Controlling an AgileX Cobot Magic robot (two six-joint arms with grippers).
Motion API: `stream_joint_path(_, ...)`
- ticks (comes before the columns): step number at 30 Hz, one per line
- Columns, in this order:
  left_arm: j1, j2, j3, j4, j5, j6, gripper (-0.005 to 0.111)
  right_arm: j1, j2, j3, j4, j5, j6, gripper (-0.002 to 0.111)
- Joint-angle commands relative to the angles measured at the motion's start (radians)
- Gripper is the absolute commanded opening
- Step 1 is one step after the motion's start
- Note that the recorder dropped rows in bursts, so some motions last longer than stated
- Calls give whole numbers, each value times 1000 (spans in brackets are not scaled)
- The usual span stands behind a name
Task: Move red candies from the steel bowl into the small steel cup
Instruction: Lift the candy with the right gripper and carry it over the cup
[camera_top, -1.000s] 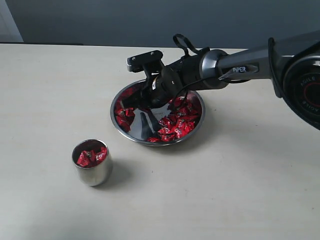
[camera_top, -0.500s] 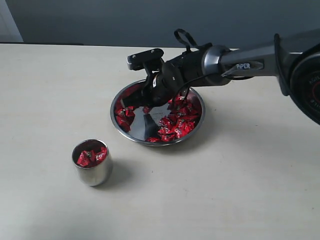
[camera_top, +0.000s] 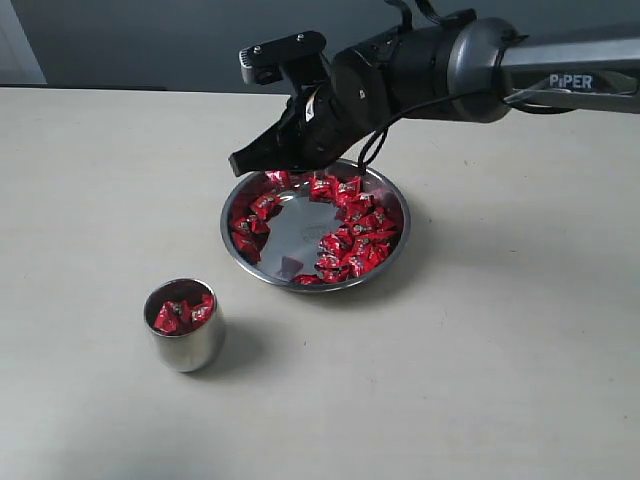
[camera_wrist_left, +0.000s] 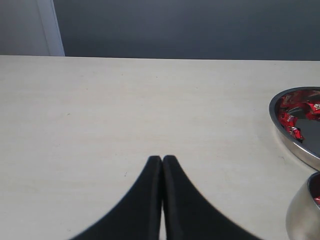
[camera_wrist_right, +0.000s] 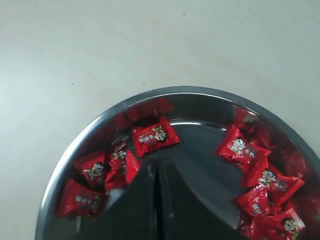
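The steel bowl (camera_top: 296, 232) sits mid-table with many red candies (camera_top: 355, 245) along its rim, mostly on the right side. The small steel cup (camera_top: 186, 346) stands to its front left, with several red candies (camera_top: 182, 313) inside. My right gripper (camera_top: 243, 160) hangs above the bowl's far-left rim. In the right wrist view its jaws (camera_wrist_right: 157, 162) are pressed together with nothing showing between them, over the bowl (camera_wrist_right: 175, 91) and a loose candy (camera_wrist_right: 155, 136). My left gripper (camera_wrist_left: 162, 159) is shut and empty over bare table, left of the bowl (camera_wrist_left: 284, 131) and cup (camera_wrist_left: 300, 215).
The pale tabletop (camera_top: 480, 350) spreads around the bowl and cup. A dark wall (camera_top: 150, 40) runs along the far edge. The right arm (camera_top: 540, 70) reaches in from the upper right above the table.
The right gripper closed inside the bowl, then lifted up and toward the far left, out of the candies. No candy shows in its jaws. The cup and bowl stayed put.
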Motion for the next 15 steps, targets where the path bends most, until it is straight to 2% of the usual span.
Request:
stream_joint_path(1,-5,-5,4,0,-2,-2,0,20,-34,6,-7,7,-13,-1)
stream_joint_path(15,-5,-5,4,0,-2,-2,0,38,-104,6,1,59,-18,-1)
